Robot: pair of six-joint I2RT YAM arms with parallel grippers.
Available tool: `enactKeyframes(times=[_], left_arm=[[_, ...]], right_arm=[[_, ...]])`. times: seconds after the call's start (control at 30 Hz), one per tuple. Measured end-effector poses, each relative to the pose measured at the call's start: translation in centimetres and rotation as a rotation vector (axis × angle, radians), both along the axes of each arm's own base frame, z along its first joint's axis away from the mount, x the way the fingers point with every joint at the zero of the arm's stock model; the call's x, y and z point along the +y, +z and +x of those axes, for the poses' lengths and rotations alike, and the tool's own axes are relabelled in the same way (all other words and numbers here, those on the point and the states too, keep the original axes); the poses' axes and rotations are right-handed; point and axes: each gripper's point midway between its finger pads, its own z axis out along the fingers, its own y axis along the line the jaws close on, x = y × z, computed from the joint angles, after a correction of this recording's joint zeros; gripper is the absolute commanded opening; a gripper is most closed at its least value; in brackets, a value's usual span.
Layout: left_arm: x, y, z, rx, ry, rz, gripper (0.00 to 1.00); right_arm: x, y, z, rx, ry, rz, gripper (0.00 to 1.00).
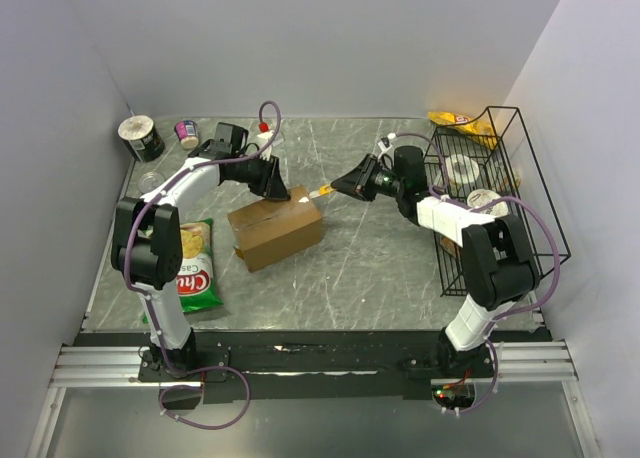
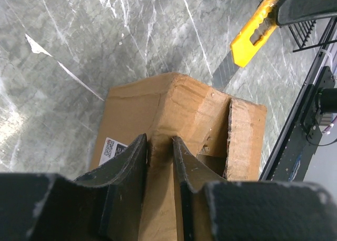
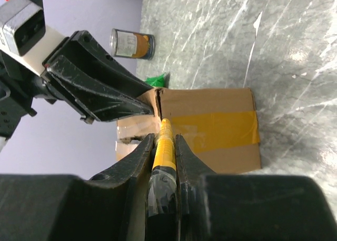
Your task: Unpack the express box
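One cardboard box (image 1: 275, 230) mid-bench. One knife (image 1: 322, 191). Two bags: a green bag (image 1: 197, 268) by the left edge, a yellow bag (image 1: 455, 123) in the far right corner. One wire basket (image 1: 540, 208) along the right edge. One tin can (image 1: 140, 136) in the far left corner.

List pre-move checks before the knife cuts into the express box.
1. Right end effector shut on the yellow knife: ok.
2. Blade extended: ok.
3. Left end effector pinching the express box at its edge: ok.
4. Blade tip on the tape: cannot tell, the tip is hidden at the box edge.
5. Blade clear of the left fingers: not ok, they sit right beside the knife tip in the right wrist view.
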Motion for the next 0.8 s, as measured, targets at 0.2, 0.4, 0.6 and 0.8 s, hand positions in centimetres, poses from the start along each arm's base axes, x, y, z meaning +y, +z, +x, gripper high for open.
enactKeyframes(times=[0.2, 0.4, 0.6, 0.8], left_arm=[[0.3, -0.1, 0.4, 0.003, 0.027, 0.013, 0.01], [0.5, -0.3, 0.7, 0.002, 0.046, 0.023, 0.01], [0.6, -0.3, 0.7, 0.008, 0.054, 0.024, 0.01], [0.7, -0.4, 0.9, 0.005, 0.063, 0.032, 0.01]], right_arm=[[-0.6, -0.2, -0.5, 0.002, 0.03, -0.014, 0.0], [-0.8, -0.1, -1.0, -0.019, 0.064, -0.02, 0.0], [-1.2, 0.1, -1.4, -0.065, 0.088, -0.055, 0.0], [-2.1, 0.8, -2.9, -0.108, 0.141, -0.103, 0.0]])
